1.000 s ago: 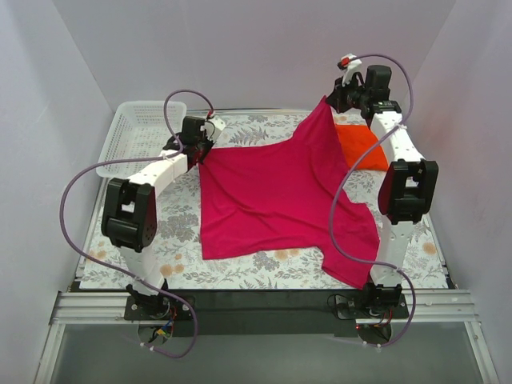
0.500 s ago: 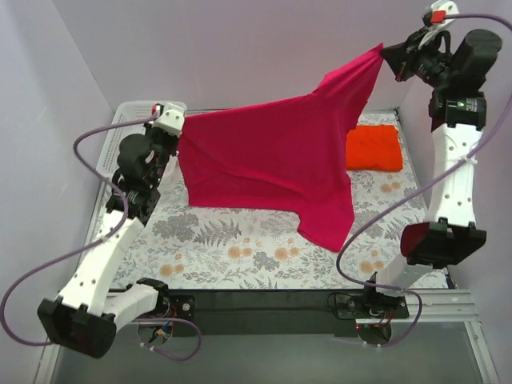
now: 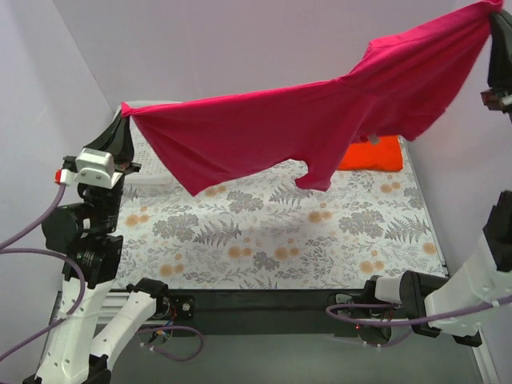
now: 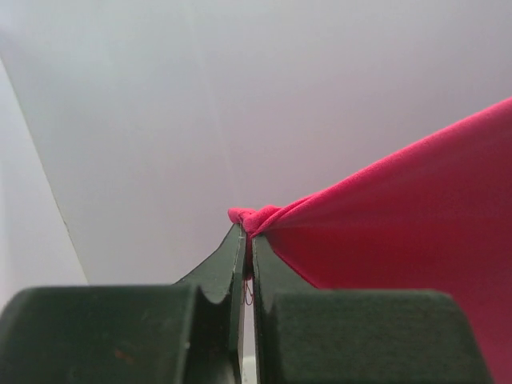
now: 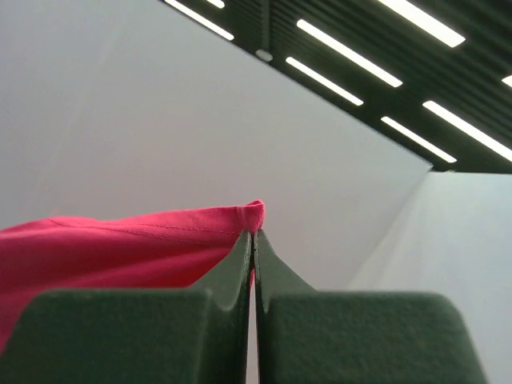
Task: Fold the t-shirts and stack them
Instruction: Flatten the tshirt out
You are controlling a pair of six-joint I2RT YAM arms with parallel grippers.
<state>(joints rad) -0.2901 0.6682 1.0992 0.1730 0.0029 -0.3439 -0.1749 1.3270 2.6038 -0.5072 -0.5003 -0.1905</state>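
Observation:
The magenta-pink t-shirt point(image 3: 320, 120) hangs stretched in the air above the table, held by two corners. My left gripper point(image 3: 124, 112) is shut on its left corner, raised at the far left. At the top right edge my right gripper point(image 3: 494, 10) is shut on the other corner, higher up. The left wrist view shows the pink cloth point(image 4: 400, 216) bunched at the tips of my left gripper point(image 4: 248, 236). The right wrist view shows the hem point(image 5: 160, 232) pinched in my right gripper point(image 5: 254, 236). The orange-red t-shirt point(image 3: 372, 154) lies folded at the back right, partly behind the hanging shirt.
A white mesh basket point(image 3: 152, 172) stands at the back left, mostly hidden by the pink cloth and my left arm. The floral tablecloth point(image 3: 280, 232) covers the table. Grey walls close in on the left, back and right.
Both arms have risen and spread apart, lifting the pink shirt fully off the table and pulling it taut. Its lower edge no longer touches the cloth.

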